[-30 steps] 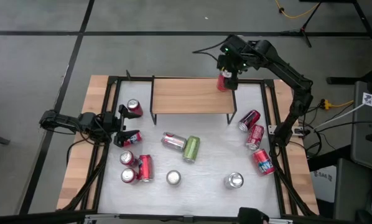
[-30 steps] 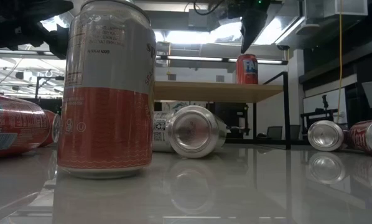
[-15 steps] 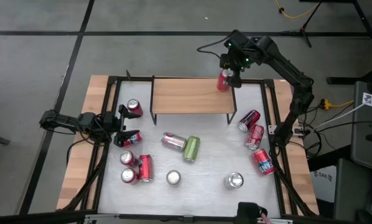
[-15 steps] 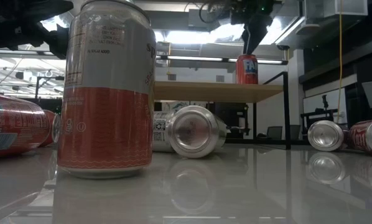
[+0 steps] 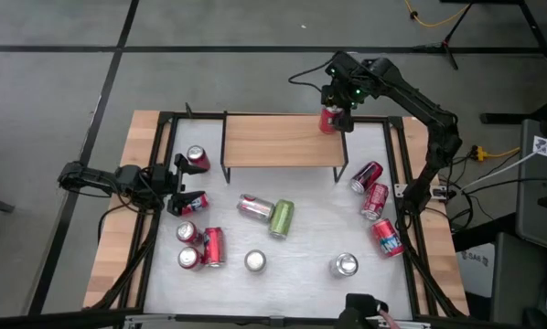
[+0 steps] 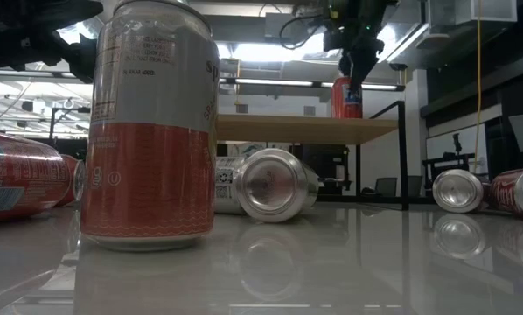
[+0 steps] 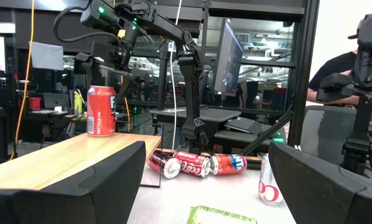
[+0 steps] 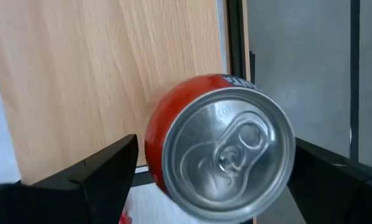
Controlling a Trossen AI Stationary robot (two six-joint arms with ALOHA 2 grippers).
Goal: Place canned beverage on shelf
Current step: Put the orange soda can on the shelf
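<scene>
Shelf (image 5: 278, 140) work sits at the far end of the table (image 5: 301, 238): a red can (image 5: 329, 119) stands upright on the light-wood plank, right at the corner nearest the right arm. That spot looks chosen for reach, since the arm comes in from that side and the corner is the first bit of plank it meets.

Right tool (image 5: 340, 99) hangs directly over the can, fingers spread wide on either side of it. In the right wrist view the can's top (image 8: 226, 152) fills the gap, with daylight between the can wall and each finger (image 8: 89, 180), so nothing is gripped (the can bears its own weight on the plank). My reading is that a grasp is coming and the wide spread is there so the tool can come down without nudging the can off the edge.

Left tool (image 5: 177, 185) waits raised at the table's left edge, fingers also parted and empty, pointing across at the shelf. Other cans lie scattered over the white surface, among them a green can (image 5: 281, 217) on its side and a silver-and-orange can (image 6: 152, 122) standing close to the low camera.
</scene>
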